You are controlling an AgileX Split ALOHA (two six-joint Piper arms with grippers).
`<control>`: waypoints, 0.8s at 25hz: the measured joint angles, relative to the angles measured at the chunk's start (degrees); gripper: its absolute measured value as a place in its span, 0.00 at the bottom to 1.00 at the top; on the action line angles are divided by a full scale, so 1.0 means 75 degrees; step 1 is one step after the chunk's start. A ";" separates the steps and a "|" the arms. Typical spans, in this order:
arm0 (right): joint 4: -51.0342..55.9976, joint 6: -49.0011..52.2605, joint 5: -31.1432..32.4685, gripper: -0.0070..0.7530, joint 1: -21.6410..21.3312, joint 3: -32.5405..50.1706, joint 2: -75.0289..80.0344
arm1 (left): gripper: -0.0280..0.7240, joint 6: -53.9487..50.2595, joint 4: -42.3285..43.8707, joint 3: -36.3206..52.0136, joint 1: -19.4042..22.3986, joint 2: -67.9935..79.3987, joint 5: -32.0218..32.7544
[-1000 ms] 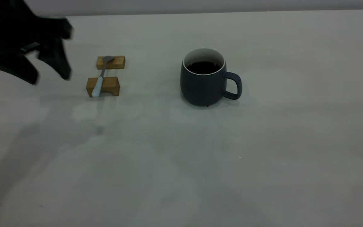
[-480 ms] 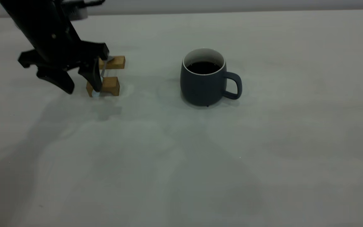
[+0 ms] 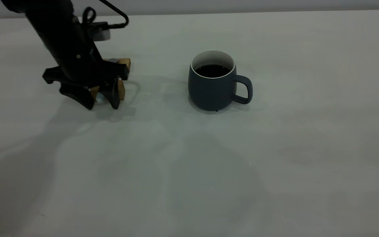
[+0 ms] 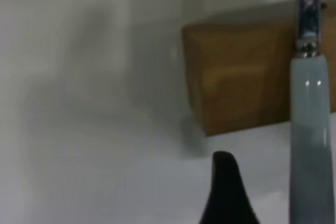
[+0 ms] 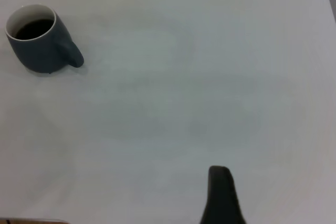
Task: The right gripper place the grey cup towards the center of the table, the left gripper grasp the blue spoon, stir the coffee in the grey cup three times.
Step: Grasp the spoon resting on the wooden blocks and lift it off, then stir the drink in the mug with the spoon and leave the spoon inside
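Note:
The grey cup [image 3: 212, 89] stands upright near the table's [image 3: 189, 171] middle, its handle pointing right, with dark coffee [image 3: 212, 70] inside. The blue spoon [image 4: 311, 129] lies across two wooden blocks at the left; only its pale handle tip [image 3: 100, 98] and part of its grey head peek out in the exterior view. My left gripper [image 3: 100, 104] is open and low over the near block, one finger [image 3: 86, 100] on each side of the handle's end, not closed on it. My right gripper [image 5: 294, 198] is out of the exterior view; its one visible finger [image 5: 220, 195] has bare table beside it.
The near wooden block [image 3: 121, 89] and the far one [image 3: 125, 62] hold the spoon off the table. A black cable [image 3: 110, 10] loops off the left arm. In the right wrist view the cup [image 5: 39, 40] is far from that gripper.
The left arm has swung in from the far left and come down over the wooden blocks, its fingers now straddling the spoon's handle. The cup has not moved.

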 joint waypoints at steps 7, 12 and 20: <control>0.0000 0.0000 0.0000 0.77 0.0000 0.0000 0.0000 | 0.38 -0.0048 -0.0004 -0.0104 -0.0003 0.0046 0.0099; 0.0000 0.0000 0.0000 0.77 0.0000 0.0000 0.0000 | 0.22 -0.0062 -0.0004 -0.0128 -0.0003 -0.0066 0.0328; 0.0000 0.0000 0.0000 0.77 0.0000 0.0000 0.0000 | 0.22 -0.0981 -0.0087 -0.1024 -0.0003 -0.1399 0.2281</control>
